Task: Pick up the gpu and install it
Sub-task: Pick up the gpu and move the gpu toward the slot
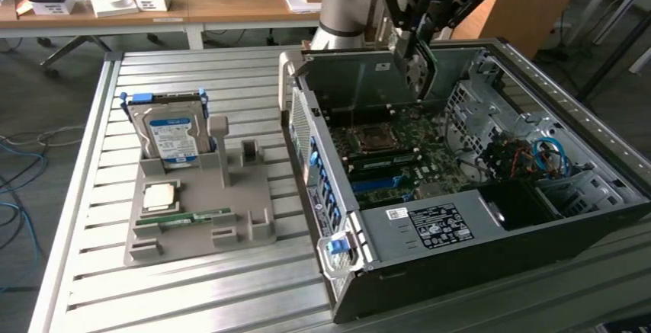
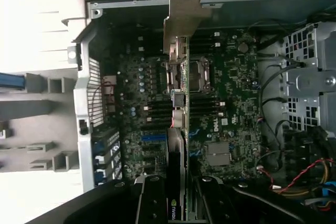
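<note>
The gpu is a thin dark card seen edge-on, with its pale metal bracket at the far end. My gripper is shut on it, one black finger on each side. In the exterior view the gripper hangs over the back of the open computer case, and the gpu points down into it, above the green motherboard. I cannot tell whether the card touches the board.
A grey holder tray lies on the slatted table at the exterior view's left, carrying a hard drive, a memory stick and a square chip. Drive cages and cables fill the case's right. A wooden desk stands behind.
</note>
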You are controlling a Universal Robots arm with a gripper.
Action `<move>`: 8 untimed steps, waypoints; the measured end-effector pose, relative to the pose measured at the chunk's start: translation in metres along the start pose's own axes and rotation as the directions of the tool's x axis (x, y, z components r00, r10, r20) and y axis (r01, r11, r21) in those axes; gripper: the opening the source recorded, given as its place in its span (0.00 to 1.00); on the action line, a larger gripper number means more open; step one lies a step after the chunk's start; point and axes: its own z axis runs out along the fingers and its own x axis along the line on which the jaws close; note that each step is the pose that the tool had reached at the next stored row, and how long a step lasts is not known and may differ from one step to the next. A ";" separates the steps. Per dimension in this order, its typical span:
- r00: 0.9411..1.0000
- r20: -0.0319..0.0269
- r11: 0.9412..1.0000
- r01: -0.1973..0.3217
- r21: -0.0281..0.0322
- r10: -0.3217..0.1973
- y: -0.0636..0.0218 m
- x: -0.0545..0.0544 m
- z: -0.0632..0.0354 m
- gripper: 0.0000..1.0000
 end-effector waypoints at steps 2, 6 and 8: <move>1.000 0.000 1.000 0.000 0.000 0.000 0.0007 -0.007 0.0001 0.27; 1.000 0.000 1.000 0.000 0.000 0.000 0.0019 -0.020 0.0003 0.27; 1.000 0.000 1.000 0.000 0.000 0.000 0.0023 -0.024 0.0003 0.27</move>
